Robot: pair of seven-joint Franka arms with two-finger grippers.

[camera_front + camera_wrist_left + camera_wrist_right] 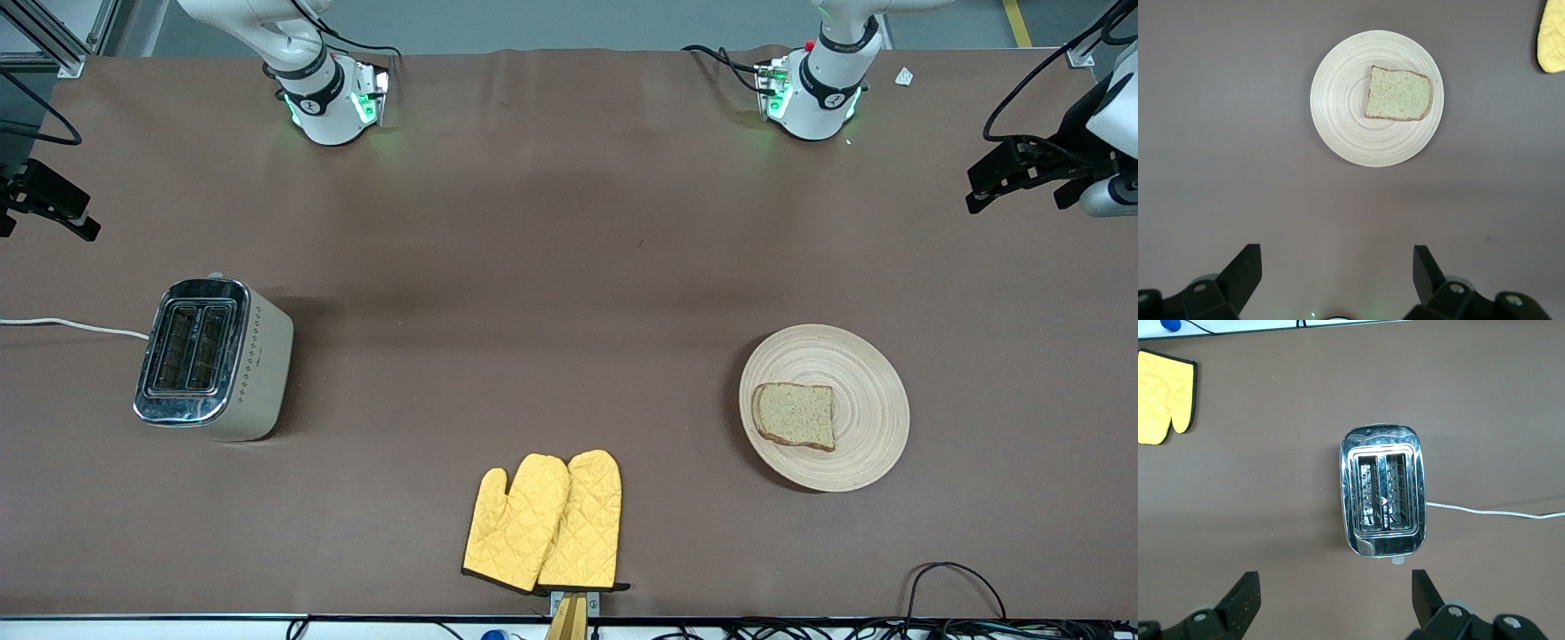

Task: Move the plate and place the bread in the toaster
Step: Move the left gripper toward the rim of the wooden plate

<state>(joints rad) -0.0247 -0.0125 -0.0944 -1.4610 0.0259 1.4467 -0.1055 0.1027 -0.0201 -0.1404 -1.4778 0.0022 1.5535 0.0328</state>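
The pale wooden plate (858, 369) lies toward the left arm's end of the table, and the brown bread (794, 415) slice rests flat on it. In the left wrist view the plate (1341, 117) and bread (1399, 102) are seen from high above. My left gripper (1337, 257) hangs open and empty over bare table short of the plate. The cream toaster (213, 356) stands toward the right arm's end with both chrome-rimmed slots empty. High over the table beside the toaster (1383, 490), my right gripper (1335, 580) is open, holding nothing.
A pair of yellow oven mitts (547, 523) lies near the table's front edge, between toaster and plate. The toaster's white cord (71, 326) runs off the table's end. My black grippers (1031, 169) stick in at both ends.
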